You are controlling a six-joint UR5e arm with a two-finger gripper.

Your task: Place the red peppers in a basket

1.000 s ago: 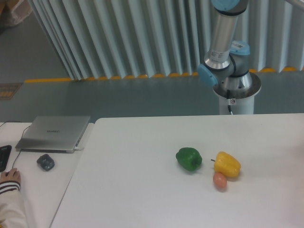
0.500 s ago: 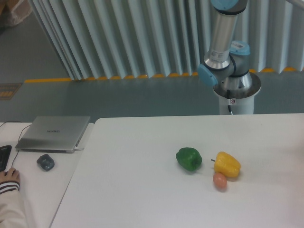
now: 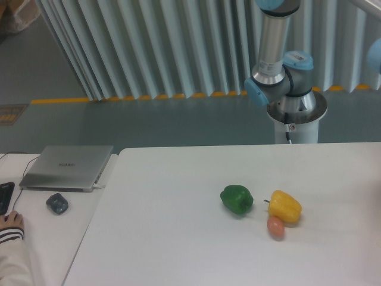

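Note:
No red pepper and no basket show in this view. On the white table (image 3: 178,238) lie a green bell pepper (image 3: 237,199), a yellow bell pepper (image 3: 284,206) and a small orange-pink egg-shaped thing (image 3: 275,227) just in front of the yellow one. Only the arm's base and lower links (image 3: 280,77) show, behind the table's far edge. A blue joint (image 3: 374,56) shows at the right edge. The gripper is out of view.
A closed grey laptop (image 3: 68,166), a dark mouse (image 3: 57,203) and a keyboard edge (image 3: 5,196) sit on the left desk. A person's hand (image 3: 11,223) rests at the lower left.
The arm's upright link has swung slightly to the left and a blue joint has come into view at the right edge. The things on the table have not moved.

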